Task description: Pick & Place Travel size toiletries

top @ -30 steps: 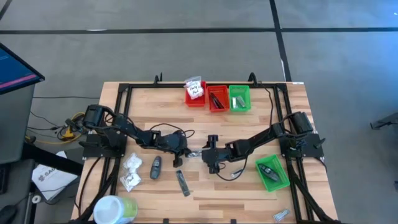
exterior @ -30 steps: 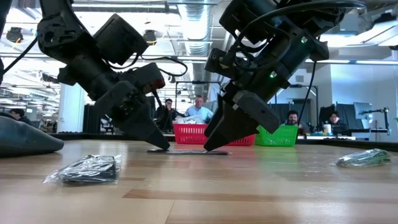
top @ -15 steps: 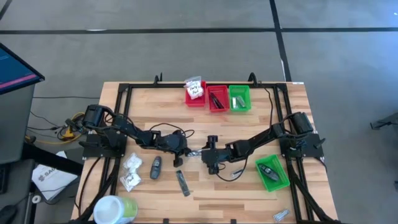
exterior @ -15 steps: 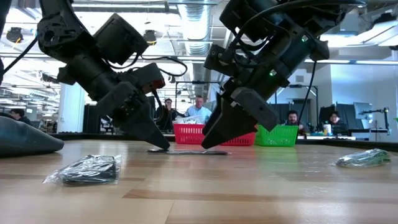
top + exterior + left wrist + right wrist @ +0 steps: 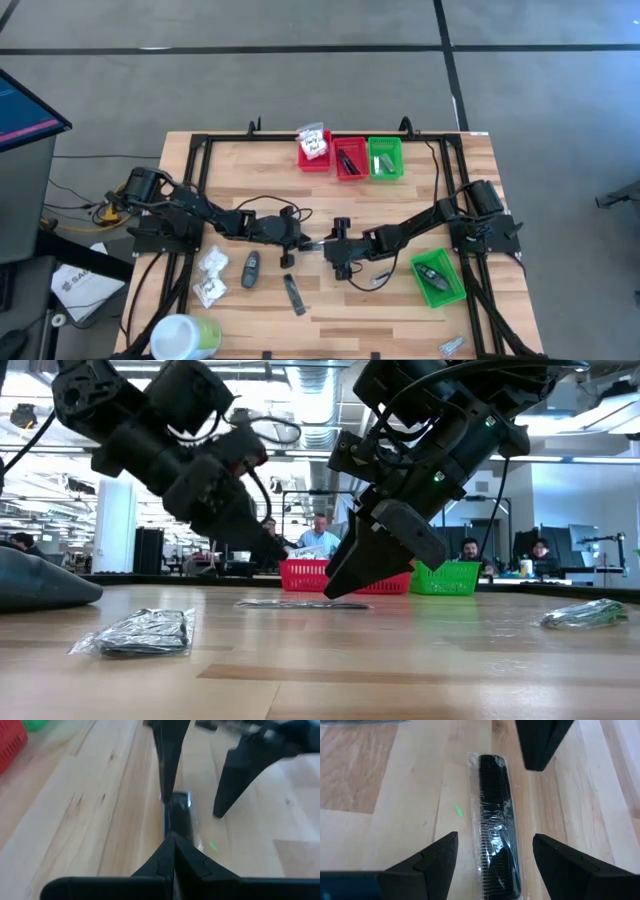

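A black comb in a clear wrapper lies flat on the wooden table at mid-table. My right gripper hovers over it, open, with one finger on each side of the comb and touching neither side. My left gripper is shut with nothing in it. It hangs above the comb's left end, clear of it. Other toiletries lie near the front: white packets, a dark oval, a dark stick and a wrapped item.
Two red bins and a green bin stand at the far edge. Another green bin sits near the right. A white-and-green tub is at the near left corner. People sit in the room beyond the table.
My left gripper has risen from the comb's left end, staying shut. The comb has stayed flat on the table.
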